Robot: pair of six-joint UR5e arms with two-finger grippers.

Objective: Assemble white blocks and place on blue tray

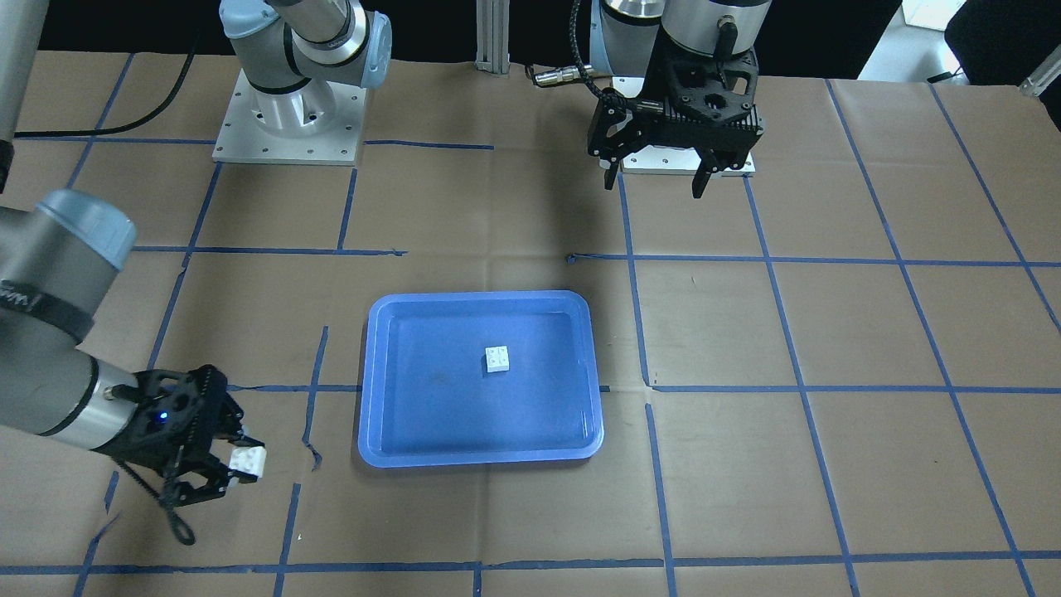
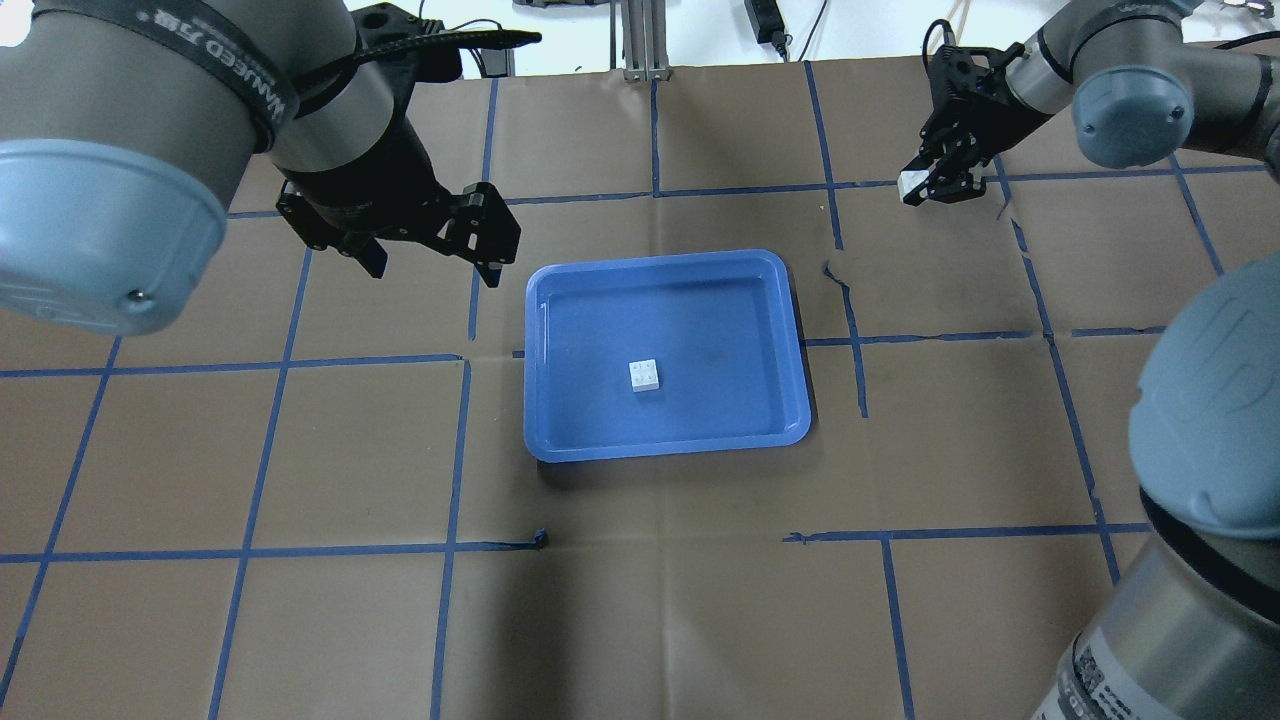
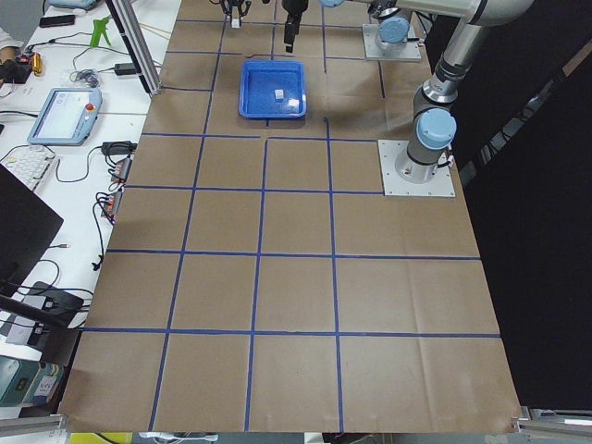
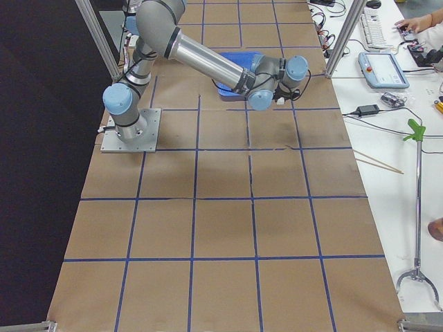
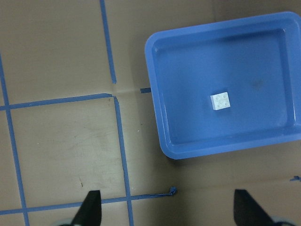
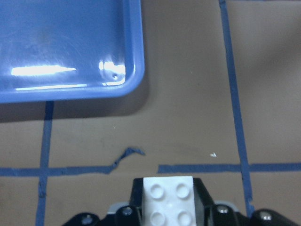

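A table [image 2: 640,620] covered in brown paper and marked into squares with blue tape [image 2: 450,450] carries everything here.

Nearest the robot's side of the scene is the blue tray [image 2: 720,320], which sits flat around the middle of the table. One white block [image 2: 644,375] lies on the tray's floor, studs up. It is close to the centre and touches none of the walls. In the left wrist view the same block is alone inside the tray, with nothing stacked on it.

Farther out on the robot's left, the left fingers [image 2: 488,250] point down and are spread wide with nothing between them. They hang well above the paper. The overhead view places them just off the tray's far left corner, and the wrist view looks down at the tray from one side.

Farthest away, beyond the tray's far right corner and well apart from it, the right fingers [image 6: 201,192] are clamped on the second white block [image 2: 911,186]. They press on two opposite sides of it. Its four studs face the right wrist camera, and the tray's rounded corner shows beyond it. This block is outside the tray and is not joined to the first. The arm is angled low towards the paper, but the block is held clear of the table.
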